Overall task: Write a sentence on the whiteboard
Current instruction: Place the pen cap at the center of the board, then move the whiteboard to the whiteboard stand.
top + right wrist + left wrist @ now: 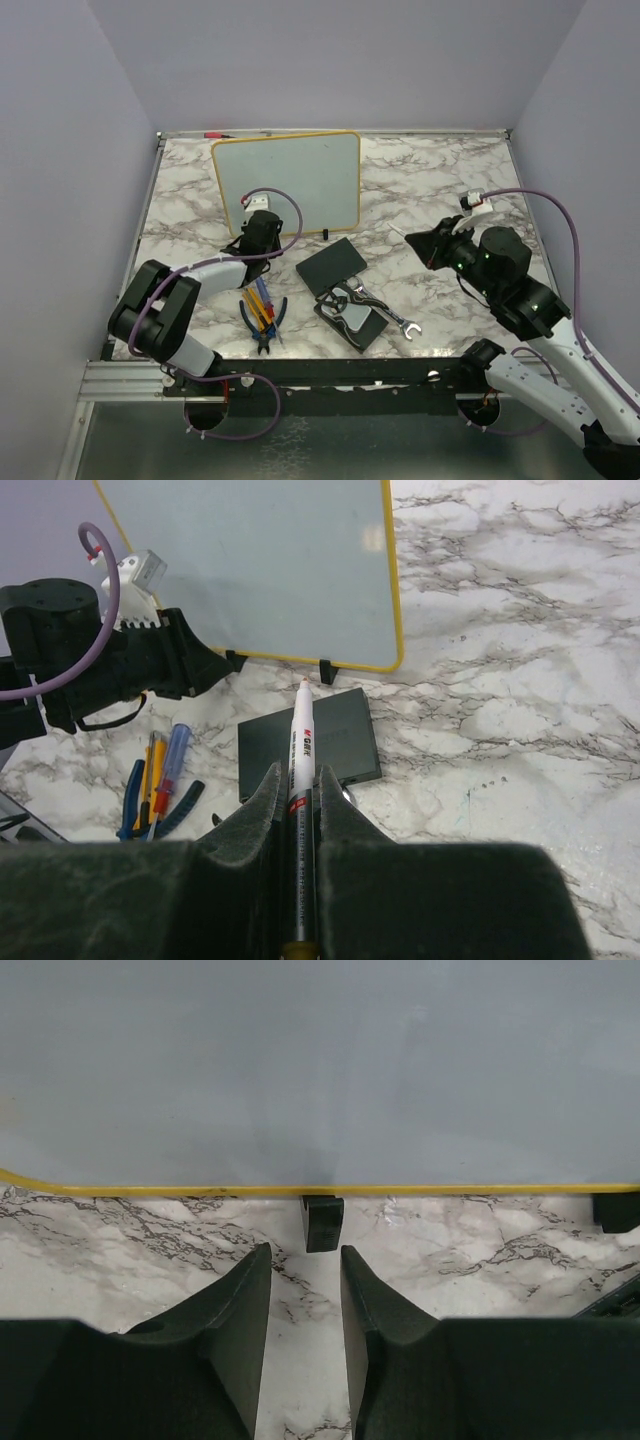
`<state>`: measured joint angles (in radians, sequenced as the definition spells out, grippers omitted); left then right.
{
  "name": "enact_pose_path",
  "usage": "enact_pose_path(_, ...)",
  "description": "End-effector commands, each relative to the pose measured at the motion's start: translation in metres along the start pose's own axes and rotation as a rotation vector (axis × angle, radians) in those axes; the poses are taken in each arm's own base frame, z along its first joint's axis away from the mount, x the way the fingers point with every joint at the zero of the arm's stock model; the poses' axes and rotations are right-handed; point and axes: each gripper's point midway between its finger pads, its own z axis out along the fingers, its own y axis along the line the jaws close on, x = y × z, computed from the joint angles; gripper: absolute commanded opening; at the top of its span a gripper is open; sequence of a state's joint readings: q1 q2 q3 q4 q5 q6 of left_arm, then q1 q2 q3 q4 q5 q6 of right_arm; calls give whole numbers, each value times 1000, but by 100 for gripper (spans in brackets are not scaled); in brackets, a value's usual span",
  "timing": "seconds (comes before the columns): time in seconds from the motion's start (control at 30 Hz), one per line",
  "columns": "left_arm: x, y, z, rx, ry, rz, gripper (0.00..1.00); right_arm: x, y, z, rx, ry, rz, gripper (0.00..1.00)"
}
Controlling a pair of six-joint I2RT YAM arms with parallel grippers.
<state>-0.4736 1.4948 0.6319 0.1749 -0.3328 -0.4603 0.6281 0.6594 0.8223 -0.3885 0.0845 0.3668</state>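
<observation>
Marble-pattern white-grey desk [450, 190] carries everything. Large glossy whiteboard with thin yellow frame [290, 185] stands upright on small black feet [323, 1222] at the far-left-centre of the desk; its face reads plain pale grey in all views. Left arm lies low in front of the board, with the left pincer [305, 1260] just short of the bottom edge and lined up with one foot. Its fingers are slightly apart, nothing between them. Right arm is raised over the right side, well apart from the board. Right pincer [298, 780] is clamped on a white marker with a red label [301, 740], tip pointing at the board's lower right corner and not touching it; in the wrist view the tip sits over the flat black rectangular pad [331, 265]. That pad lies just in front of the board's right end. Nearer the bases: a small black case [362, 326] with a silver wrench [385, 310] beside it, blue-handled pliers [263, 325] and screwdrivers [260, 300] bunched together. Can't tell if the marker is capped.
</observation>
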Motion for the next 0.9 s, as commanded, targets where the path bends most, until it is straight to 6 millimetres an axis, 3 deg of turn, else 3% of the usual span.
enact_pose_path(0.0,-19,-7,7,-12,-69,-16,34,2,1,3,-5,-5,9,1)
enact_pose_path(0.27,-14,-11,17,-7,-51,6,33,3,0,4,-1,-1,4,1)
enact_pose_path(0.67,-10,-15,25,-31,-42,41,16,10,-2,8,4,20,3,1)
enact_pose_path(0.87,-7,-24,24,-21,-36,31,3,12,-3,8,4,24,0,1)
